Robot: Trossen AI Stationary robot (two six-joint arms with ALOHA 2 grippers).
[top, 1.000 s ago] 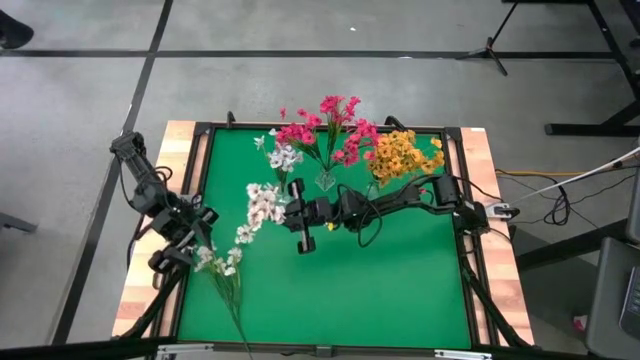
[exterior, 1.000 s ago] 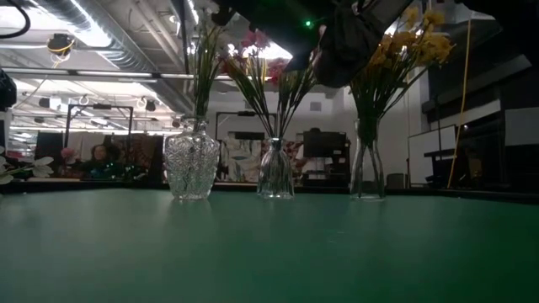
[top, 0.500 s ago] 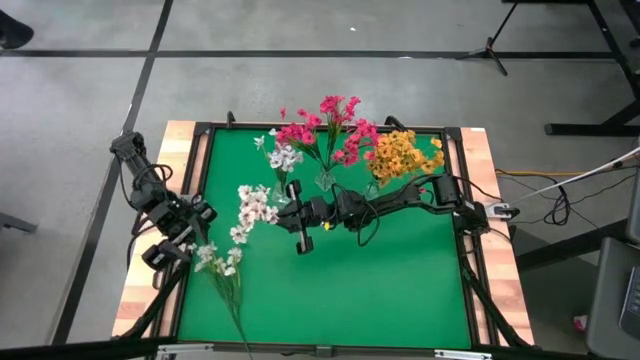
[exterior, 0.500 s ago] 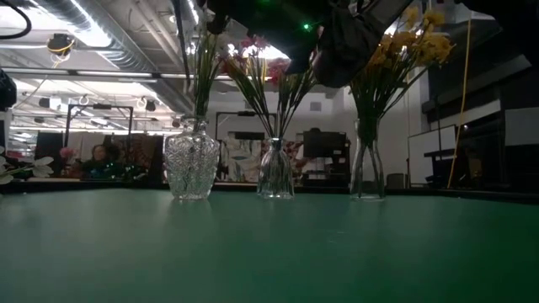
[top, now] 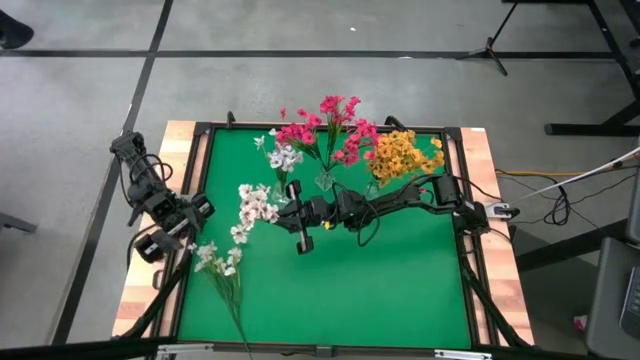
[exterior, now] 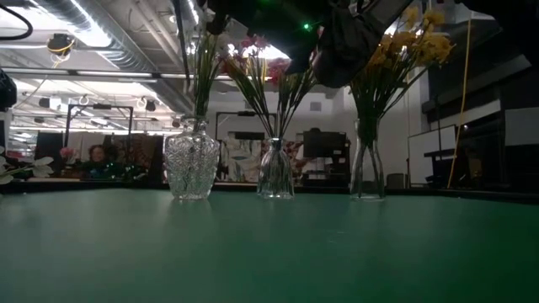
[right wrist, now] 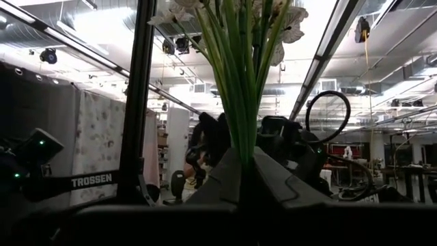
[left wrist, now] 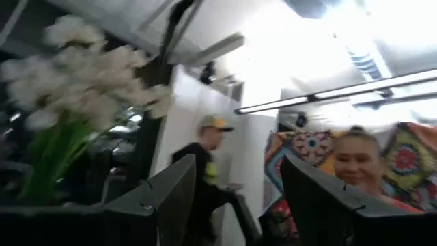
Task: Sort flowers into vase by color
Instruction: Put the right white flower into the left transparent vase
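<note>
My right gripper (top: 284, 212) is over the middle of the green mat, shut on a bunch of white flowers (top: 254, 206) whose blossoms point toward the table's left. Its fingers tilt upward. A second white sprig (top: 220, 262) lies flat on the mat near the left edge, its stem (top: 236, 312) running toward the near edge. My left gripper (top: 162, 238) hangs open at the left edge beside that sprig and touches nothing. At the far side stand a cut-glass vase (exterior: 191, 167) with white flowers (top: 283, 158), a narrow vase (exterior: 275, 172) with pink flowers (top: 328, 125) and a tall vase (exterior: 367, 168) with yellow flowers (top: 398, 155). My right gripper pinches the green stems (right wrist: 241, 140) of the white bunch between its two fingers (right wrist: 217, 179). The stems run out along the fingers and the blossoms (right wrist: 276, 17) spread beyond the tips. The bunch is lifted clear of the mat, tilted upward.
A black frame (top: 190, 135) borders the green mat (top: 350, 290); the mat's near half is bare but for the white sprig at its left. Cables (top: 545, 190) trail off the right side. People show in the room beyond the table in the left wrist view (left wrist: 212, 171).
My left gripper has tipped upward and drawn back toward the table's left edge, away from the sprig lying on the mat. The white bunch in my right gripper has swung slightly toward the table's left.
</note>
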